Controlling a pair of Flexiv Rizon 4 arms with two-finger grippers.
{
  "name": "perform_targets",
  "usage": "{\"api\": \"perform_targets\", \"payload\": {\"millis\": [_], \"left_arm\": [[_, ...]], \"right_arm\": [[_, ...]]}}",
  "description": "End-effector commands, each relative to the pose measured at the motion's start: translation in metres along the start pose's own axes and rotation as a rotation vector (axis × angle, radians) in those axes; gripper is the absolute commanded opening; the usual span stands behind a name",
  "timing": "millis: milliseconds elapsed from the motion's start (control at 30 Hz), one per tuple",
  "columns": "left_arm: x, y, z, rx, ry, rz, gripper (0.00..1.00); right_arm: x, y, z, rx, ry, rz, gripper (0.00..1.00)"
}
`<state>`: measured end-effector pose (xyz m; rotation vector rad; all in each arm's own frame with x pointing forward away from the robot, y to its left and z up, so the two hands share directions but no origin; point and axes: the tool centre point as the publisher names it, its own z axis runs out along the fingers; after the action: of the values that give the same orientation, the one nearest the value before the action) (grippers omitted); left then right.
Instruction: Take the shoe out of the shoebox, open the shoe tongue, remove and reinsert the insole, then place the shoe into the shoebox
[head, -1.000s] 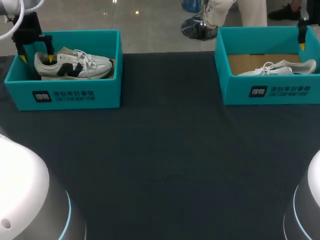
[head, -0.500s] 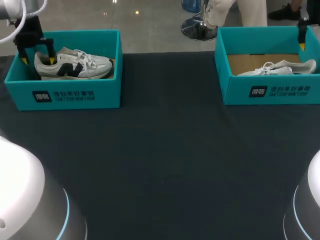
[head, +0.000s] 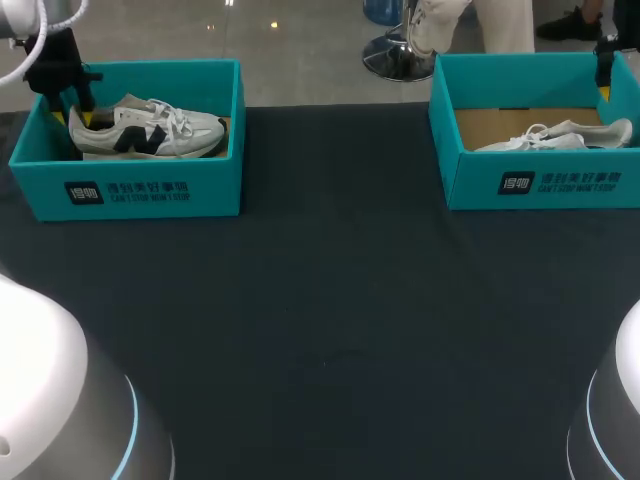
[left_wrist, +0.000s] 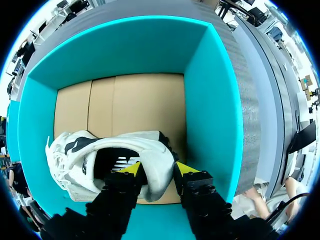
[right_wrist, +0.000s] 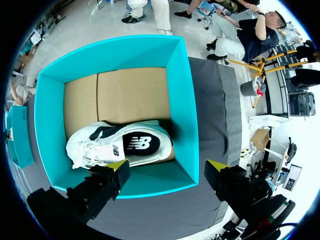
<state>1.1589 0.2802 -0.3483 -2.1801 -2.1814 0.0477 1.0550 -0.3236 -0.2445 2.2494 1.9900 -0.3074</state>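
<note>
Left wrist view puts you at the first step, getting the shoe out of its box. Your left end effector (left_wrist: 157, 171) straddles the heel of the left shoe (left_wrist: 100, 155), one finger inside the collar and one behind it. Both are still closing around the heel wall, so I read it as not yet pinching the shoe. That shoe sits on its sole in the left box (left_wrist: 210, 100) at the far left corner of the worktop (head: 330, 300), and nothing suggests it has left the cardboard floor yet. The left arm comes down steeply over the box's left end.

Your next move once they grip is probably a straight lift, high enough for the toe to clear the box wall. Expect the toe to droop from a heel-only grip.

Your right end effector (right_wrist: 169, 169) hangs over the right box (right_wrist: 180, 90) at the far right corner, fingers spread wide, holding nothing. The right shoe (right_wrist: 120, 145) lies inside.
</note>
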Motion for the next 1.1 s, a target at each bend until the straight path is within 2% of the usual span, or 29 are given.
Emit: {"api": "perform_targets", "payload": {"millis": [33,433,600,833,1100], "left_arm": [[-0.001,-0.002,0.0,-0.005,0.01,0.0,0.0],[-0.001,-0.004,-0.003,-0.012,0.033,0.017,0.0],[0.002,-0.008,-0.016,-0.032,0.044,0.018,0.0],[0.004,-0.013,-0.063,-0.062,0.065,-0.004,0.0],[0.004,-0.025,-0.141,-0.089,0.043,0.01,0.0]], "right_arm": [[0.0,0.002,0.0,0.004,0.0,0.001,1.0],[0.0,0.002,0.0,0.004,0.0,0.001,1.0],[0.0,0.002,0.0,0.004,0.0,0.001,1.0],[0.0,0.002,0.0,0.004,0.0,0.001,1.0],[0.0,0.002,0.0,0.004,0.0,0.001,1.0]]}}
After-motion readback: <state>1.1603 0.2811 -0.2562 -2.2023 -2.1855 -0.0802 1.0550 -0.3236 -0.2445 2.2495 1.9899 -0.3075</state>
